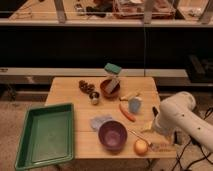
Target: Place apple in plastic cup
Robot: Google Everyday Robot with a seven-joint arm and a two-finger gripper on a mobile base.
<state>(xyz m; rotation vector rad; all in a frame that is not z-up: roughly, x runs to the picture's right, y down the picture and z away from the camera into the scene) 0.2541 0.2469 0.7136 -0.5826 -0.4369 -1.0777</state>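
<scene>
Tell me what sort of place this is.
Probably a robot test lab: a wooden table staged with a tray, purple bowl and apple, and a robot arm with its gripper over the table's right edge.

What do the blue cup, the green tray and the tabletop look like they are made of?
The plastic cup: likely plastic, even pale-blue, dull surface. The green tray: probably moulded plastic, one flat colour, raised rim. The table: seemingly wood, light tan. The gripper hovers right of the cup, above the table.
</scene>
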